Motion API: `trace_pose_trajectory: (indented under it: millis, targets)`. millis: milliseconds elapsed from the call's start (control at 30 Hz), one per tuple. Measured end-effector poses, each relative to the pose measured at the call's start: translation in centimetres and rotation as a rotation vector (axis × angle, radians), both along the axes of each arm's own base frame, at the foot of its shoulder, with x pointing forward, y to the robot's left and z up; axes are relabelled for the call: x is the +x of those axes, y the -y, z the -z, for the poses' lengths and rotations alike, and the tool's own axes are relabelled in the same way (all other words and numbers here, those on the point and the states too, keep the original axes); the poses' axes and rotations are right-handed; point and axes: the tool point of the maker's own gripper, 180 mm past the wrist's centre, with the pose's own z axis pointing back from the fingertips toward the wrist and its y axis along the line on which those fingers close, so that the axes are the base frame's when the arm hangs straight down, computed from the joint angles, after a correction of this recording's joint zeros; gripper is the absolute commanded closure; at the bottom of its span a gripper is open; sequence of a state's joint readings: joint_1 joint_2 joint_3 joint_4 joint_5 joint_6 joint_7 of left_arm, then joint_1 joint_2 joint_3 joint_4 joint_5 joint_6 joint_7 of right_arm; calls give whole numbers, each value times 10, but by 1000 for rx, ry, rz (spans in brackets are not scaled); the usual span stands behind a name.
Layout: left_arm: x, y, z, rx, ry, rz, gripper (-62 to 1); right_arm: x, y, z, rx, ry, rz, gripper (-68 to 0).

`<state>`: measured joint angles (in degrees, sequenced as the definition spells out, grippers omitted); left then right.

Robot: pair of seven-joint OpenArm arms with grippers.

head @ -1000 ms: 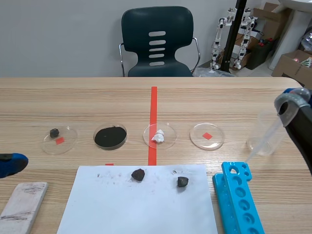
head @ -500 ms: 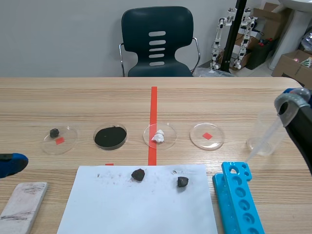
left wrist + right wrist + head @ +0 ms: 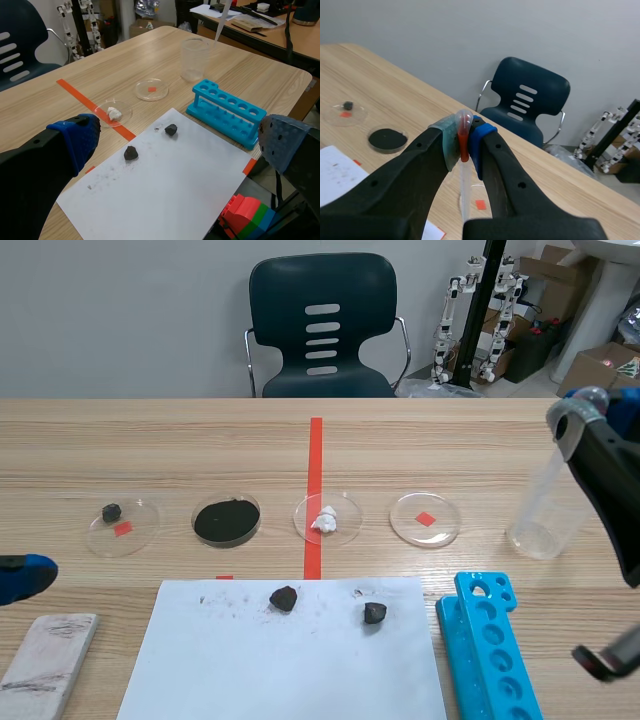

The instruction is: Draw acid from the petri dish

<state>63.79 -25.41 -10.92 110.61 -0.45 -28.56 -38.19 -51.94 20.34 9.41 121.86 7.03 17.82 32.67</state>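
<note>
Spanning the scene, wooden table (image 3: 150,455) with a dark chair (image 3: 322,330) at its far side. White paper sheet (image 3: 290,660) lies at the near edge, centre. Left gripper (image 3: 180,135) is raised at the near left, fingers wide apart, nothing between them. Right gripper (image 3: 464,142) is raised at the right, above the beaker (image 3: 540,525), fingers clamped on a pipette (image 3: 464,190) at its bulb. Blue test tube rack (image 3: 490,650) lies just right of the paper. Scuffed white tile (image 3: 45,660) lies left of the paper.

Four dishes stand in a row beyond the paper. From the left: rock dish (image 3: 122,525) with a small dark stone, powder dish (image 3: 227,520) full of black powder, and lump dish (image 3: 328,518) with a white lump, on the red tape line. Clear petri dish (image 3: 425,518) sits over a red square, left of the beaker and well apart from the pipette; cannot tell any liquid in it.

Pipette stem slants down toward the beaker; cannot tell if the tip is inside. Two dark rocks, left rock (image 3: 284,598) and right rock (image 3: 374,613), sit on the paper's far edge.
</note>
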Motion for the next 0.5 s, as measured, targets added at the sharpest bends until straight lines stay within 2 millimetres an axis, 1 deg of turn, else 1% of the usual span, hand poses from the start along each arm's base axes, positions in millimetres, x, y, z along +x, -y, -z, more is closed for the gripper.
trace_pose_trajectory:
  millis: [200, 300, 400, 500]
  targets:
    - [0, 0, 0, 0, 0, 0, -623, 23, 4, -12, -33, 58, 29, -10]
    - [0, 0, 0, 0, 0, 0, -623, 39, 12, -18, -14, 79, 61, -10]
    - [0, 0, 0, 0, 0, 0, -623, 54, 22, -16, -9, 82, 95, -9]
    - [0, 0, 0, 0, 0, 0, -623, 71, 32, -6, -6, 75, 126, -9]
